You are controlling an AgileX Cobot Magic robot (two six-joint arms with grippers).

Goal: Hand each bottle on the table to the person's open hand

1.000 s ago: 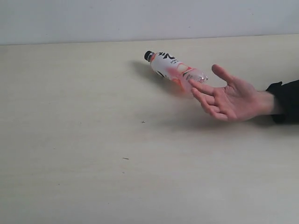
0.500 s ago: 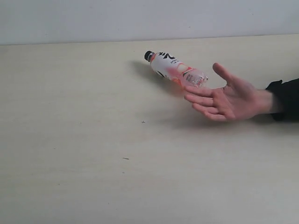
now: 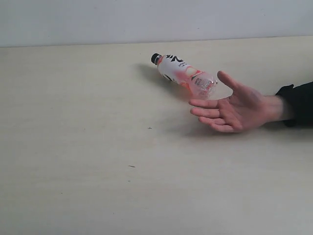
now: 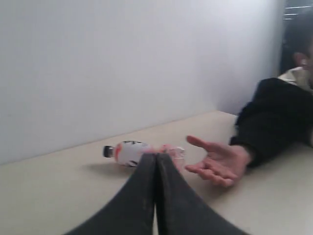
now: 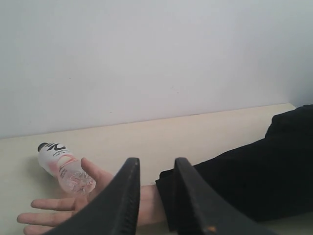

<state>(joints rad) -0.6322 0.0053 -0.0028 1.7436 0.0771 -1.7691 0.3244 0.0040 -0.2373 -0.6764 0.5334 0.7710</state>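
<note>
Lying sideways, pink-white bottle [image 3: 183, 73] looks light, crushable, roll-prone: take mid-label; left gripper [image 4: 156, 156] closed, empty; right gripper [image 5: 156, 164] slightly parted, empty.

Exterior high, angled down at table [image 3: 73, 147], wrist views low — sharing bottle [image 4: 128, 152], hand [image 4: 217, 164]

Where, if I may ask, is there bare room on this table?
In the exterior view the left half of the pale cream table is bare, as is the front strip before the person's bare open hand. Crowded only at back right, where the pink-white plastic bottle with black cap lies on its side beside that hand.
</note>
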